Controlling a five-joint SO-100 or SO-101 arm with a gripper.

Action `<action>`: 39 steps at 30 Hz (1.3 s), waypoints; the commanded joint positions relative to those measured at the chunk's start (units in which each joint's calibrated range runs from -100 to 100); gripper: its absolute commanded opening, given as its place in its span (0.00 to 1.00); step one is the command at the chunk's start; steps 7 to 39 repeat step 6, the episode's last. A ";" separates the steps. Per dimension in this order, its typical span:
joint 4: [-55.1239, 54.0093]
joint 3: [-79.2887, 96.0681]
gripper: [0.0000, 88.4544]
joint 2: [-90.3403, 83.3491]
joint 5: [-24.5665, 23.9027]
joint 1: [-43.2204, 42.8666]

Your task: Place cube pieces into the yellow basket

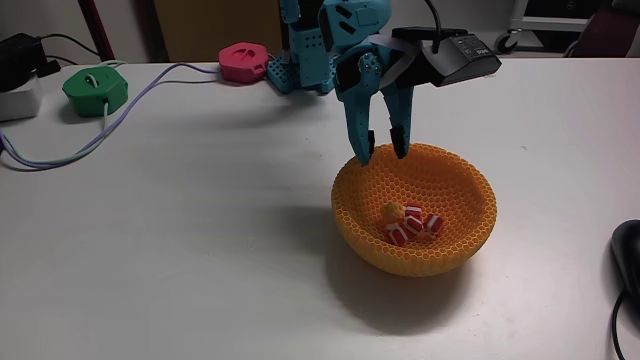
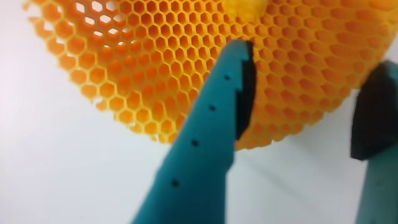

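Five cubes [image 1: 410, 224] counted inside the yellow basket [image 1: 452, 171]: four red-and-white striped, one yellow. Gripper [image 1: 384, 153] open and empty just above the rim. Two pucks behind: green [image 1: 95, 90], pink [image 1: 243, 61].

matt honeycomb-mesh plastic yellow basket [image 1: 455, 215], smooth matt white table [image 1: 180, 250], teal plastic tool [image 1: 383, 153] with dark pads [image 2: 247, 93]

Count on the table, fixed view: one yellow basket [image 1: 470, 205]; inside it, one yellow cube [image 1: 392, 212] and what appear to be four red-and-white striped cubes [image 1: 412, 225], overlapping. One green puck [image 1: 95, 90], one pink puck [image 1: 243, 62].
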 commanded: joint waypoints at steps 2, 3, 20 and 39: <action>-3.22 -0.25 0.37 -4.27 1.07 -1.02; -3.74 0.33 0.38 -5.12 1.07 -1.02; -1.14 1.39 0.37 -9.86 4.74 -0.27; -1.14 1.39 0.37 -9.86 4.74 -0.27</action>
